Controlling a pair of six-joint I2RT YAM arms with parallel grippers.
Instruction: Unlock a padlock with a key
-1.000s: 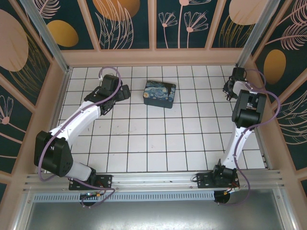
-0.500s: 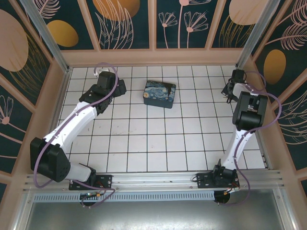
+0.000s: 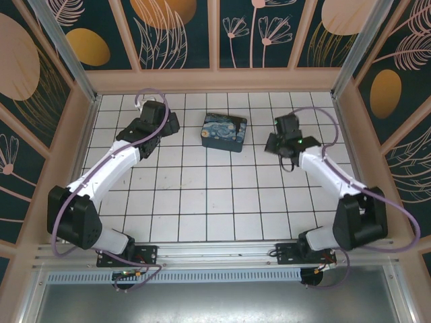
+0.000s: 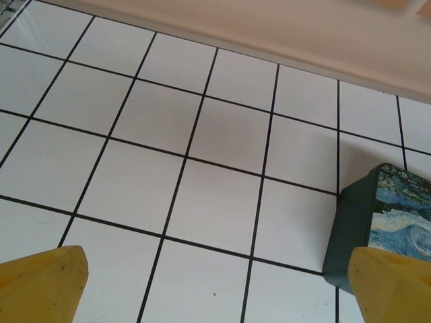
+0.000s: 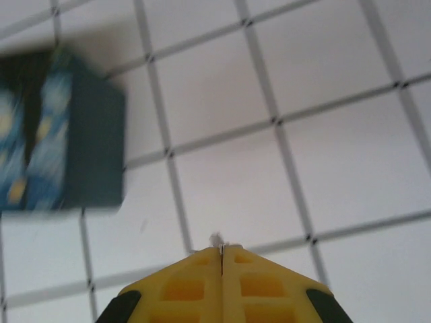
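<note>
The right end effector (image 5: pixel 221 252) is being held clenched over the white tiled desk (image 5: pixel 323 168) on a blurred sliver judged to be the thin grey metal key (image 5: pixel 216 238). The left end effector (image 4: pixel 217 266) is being held released beside the blue painted rectangular tin (image 4: pixel 397 202). A check of key protrusion is being advised before insertion.

tin (image 5: pixel 64 134): smeared by motion blur in right wrist view, pattern unreadable, cut by left edge; cropped by right edge in left wrist view.
left gripper (image 4: pixel 215 286): cropped to two yellow tips at bottom corners.
speck (image 5: pixel 217 238): pale, at pinched tips of right gripper (image 5: pixel 221 252), too small to name.
</note>
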